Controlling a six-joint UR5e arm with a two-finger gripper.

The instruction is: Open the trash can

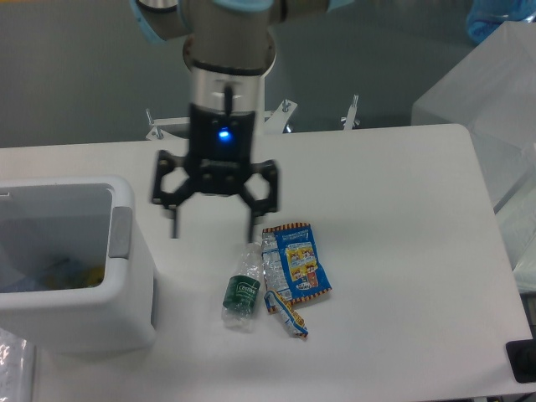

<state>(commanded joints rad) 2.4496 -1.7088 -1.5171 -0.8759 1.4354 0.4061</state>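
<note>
The trash can [126,318] is a large white boxy bin at the left edge of the table. Its lid is up and out of view, and the inside shows with some rubbish at the bottom. A grey tab [121,232] sits on its right rim. My gripper [212,230] hangs over the table to the right of the bin, apart from it, above the bottle. It is open and empty, fingers spread wide and slightly blurred.
A small clear plastic bottle with a green label [243,286] lies on the table. A blue snack packet [296,262] and a small wrapper [287,314] lie just right of it. A translucent white box [494,92] stands at the far right.
</note>
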